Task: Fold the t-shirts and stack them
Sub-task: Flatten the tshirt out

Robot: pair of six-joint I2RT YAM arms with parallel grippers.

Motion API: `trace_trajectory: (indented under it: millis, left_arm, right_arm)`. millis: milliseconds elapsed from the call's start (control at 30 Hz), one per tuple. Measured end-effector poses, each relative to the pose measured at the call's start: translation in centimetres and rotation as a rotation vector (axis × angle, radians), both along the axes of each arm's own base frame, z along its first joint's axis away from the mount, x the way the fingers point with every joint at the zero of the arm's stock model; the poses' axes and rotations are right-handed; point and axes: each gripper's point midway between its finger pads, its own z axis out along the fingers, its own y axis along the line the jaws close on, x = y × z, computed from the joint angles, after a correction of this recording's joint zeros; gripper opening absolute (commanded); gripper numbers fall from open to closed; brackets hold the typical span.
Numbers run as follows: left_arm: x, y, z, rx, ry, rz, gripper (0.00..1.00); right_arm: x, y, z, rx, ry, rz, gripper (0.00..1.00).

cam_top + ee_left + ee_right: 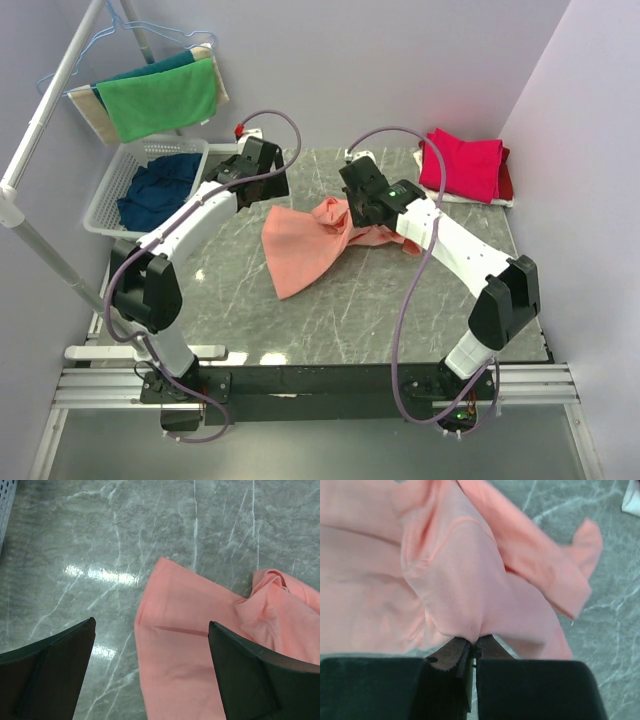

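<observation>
**Marbled grey table (330,320), salmon tee pinched at its middle**

The right gripper (474,645) is clenched on a raised fold of the salmon-orange t-shirt (300,250), and the cloth bunches into a peak between its closed jaws. Around that pinch the shirt lies crumpled at mid-table. Its broad flat part spreads toward the left and a sleeve trails off on the right.

The left gripper (151,624) hangs released with its jaws wide, above the shirt's far left corner, grasping nothing.

At the far right corner of the table a folded crimson-pink t-shirt (462,165) rests on a red t-shirt (505,178). At the table's far left corner, a white basket (105,200) holds a crumpled dark navy t-shirt (160,190). Above the basket a green cloth (160,100), a teal cloth (150,68) and a beige cloth (88,112) hang over a rack
</observation>
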Motion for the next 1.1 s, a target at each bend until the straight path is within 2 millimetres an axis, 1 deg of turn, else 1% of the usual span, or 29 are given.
trace_trajectory:
  millis: [67, 200, 300, 367, 467, 567, 633, 700, 800, 867, 967, 1033, 1100]
  left_arm:
    - [-0.3, 0.1, 0.1, -0.003, 0.001, -0.003, 0.99]
    - [-1.1, 0.2, 0.1, -0.014, 0.002, -0.011, 0.99]
    - [-2.2, 0.3, 0.4, -0.035, 0.005, -0.028, 0.99]
    - [-2.9, 0.3, 0.7, -0.055, -0.004, -0.041, 0.99]
    - [-4.3, 0.4, 0.9, -0.081, -0.007, -0.060, 0.99]
    - [-5.1, 0.4, 1.0, -0.094, -0.005, -0.073, 0.99]
    - [-5.1, 0.4, 1.0, -0.098, -0.006, -0.076, 0.99]
    - [-5.1, 0.3, 0.9, -0.101, -0.007, -0.078, 1.00]
    - [-5.1, 0.2, 0.9, -0.103, -0.006, -0.081, 1.00]
    - [-5.1, 0.2, 0.9, -0.103, -0.006, -0.081, 0.99]
    - [-5.1, 0.2, 0.9, -0.103, -0.007, -0.082, 1.00]
    - [-5.1, 0.2, 0.9, -0.103, -0.007, -0.082, 0.99]
    - [-5.1, 0.2, 0.8, -0.103, -0.006, -0.081, 0.99]
  right_arm:
    - [-0.2, 0.4, 0.4, 0.023, 0.004, 0.016, 0.00]
    - [-1.1, 0.9, -0.2, 0.044, 0.058, 0.048, 0.00]
    - [-1.5, 1.4, -0.3, 0.066, 0.086, 0.067, 0.00]
    - [-1.7, 1.7, 0.1, 0.085, 0.099, 0.082, 0.00]
    - [-1.7, 2.3, 1.3, 0.115, 0.100, 0.098, 0.00]
    - [-1.3, 3.0, 3.4, 0.153, 0.077, 0.117, 0.00]
    - [-1.3, 3.5, 4.7, 0.176, 0.068, 0.130, 0.00]
    - [-1.4, 3.8, 5.5, 0.195, 0.068, 0.145, 0.00]
    - [-2.1, 4.2, 5.9, 0.217, 0.093, 0.174, 0.00]
    - [-2.9, 4.5, 5.9, 0.238, 0.130, 0.203, 0.00]
    - [-4.0, 5.2, 6.6, 0.292, 0.177, 0.259, 0.00]
    - [-4.3, 5.7, 7.6, 0.338, 0.185, 0.287, 0.00]
    - [-4.1, 6.1, 8.9, 0.404, 0.185, 0.312, 0.00]
